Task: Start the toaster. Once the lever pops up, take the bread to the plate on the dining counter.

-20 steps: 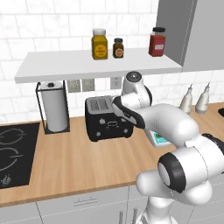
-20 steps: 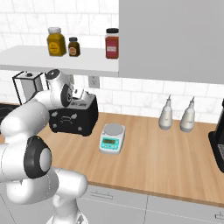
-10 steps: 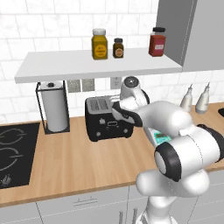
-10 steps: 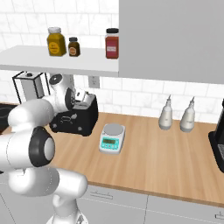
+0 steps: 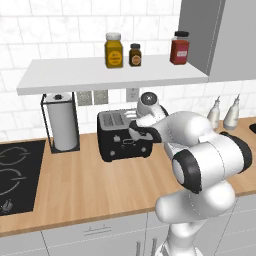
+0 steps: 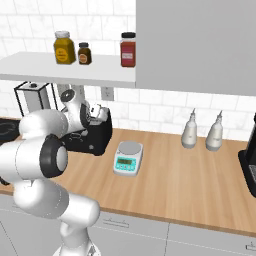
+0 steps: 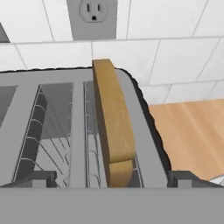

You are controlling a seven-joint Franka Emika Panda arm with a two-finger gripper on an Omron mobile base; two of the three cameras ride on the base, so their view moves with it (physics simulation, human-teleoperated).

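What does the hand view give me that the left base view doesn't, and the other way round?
Hand view alone: the bread standing on edge in a toaster slot, the empty slots beside it, and both open finger tips flanking that slice.

Left base view alone: the arm bent over the toaster, the paper-towel roll, the black hob, three jars on the shelf and two bottles by the wall.

Both: the toaster, the wall outlet behind it, white tiles and the wood worktop.
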